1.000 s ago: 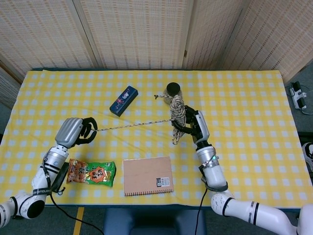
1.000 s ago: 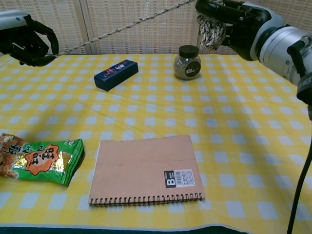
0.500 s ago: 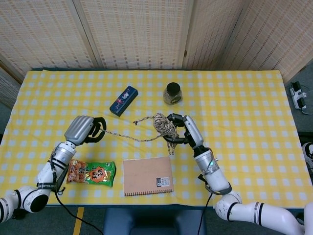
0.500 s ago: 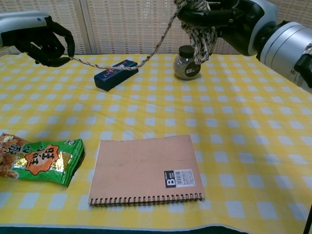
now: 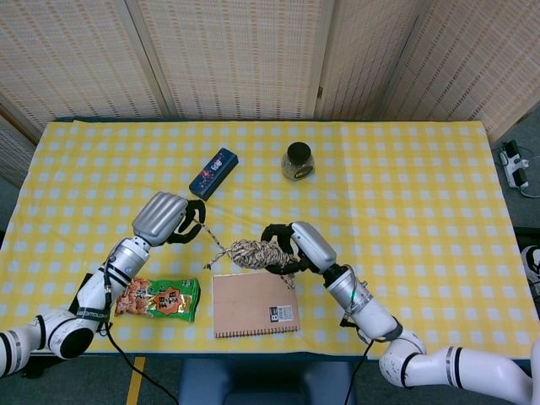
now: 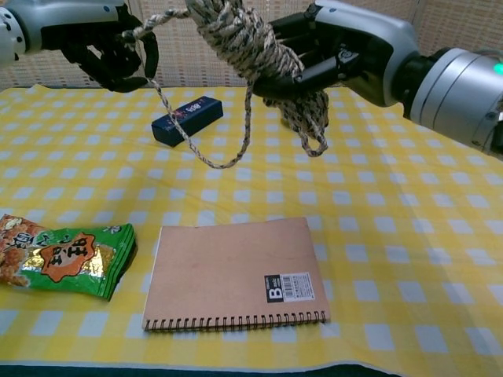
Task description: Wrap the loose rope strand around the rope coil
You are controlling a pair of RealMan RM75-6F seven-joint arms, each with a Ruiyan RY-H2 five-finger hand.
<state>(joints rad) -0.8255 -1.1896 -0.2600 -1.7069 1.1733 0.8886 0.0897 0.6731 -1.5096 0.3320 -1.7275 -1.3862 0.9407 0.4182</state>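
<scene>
Right hand (image 6: 330, 59) grips the rope coil (image 6: 244, 39), held in the air above the desk (image 5: 422, 186). Left hand (image 6: 102, 39) pinches the loose strand (image 6: 196, 149), which sags in a slack loop. Best to take up slack before circling the coil. Notebook (image 6: 236, 275), snack bag (image 6: 63, 259), blue box (image 6: 187, 119) lie beneath; the loop might snag the box.

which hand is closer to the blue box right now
Left. The left hand hovers just in front of the blue box, holding the loose rope strand. The right hand is farther off, over the notebook's far edge, gripping the rope coil.
</scene>
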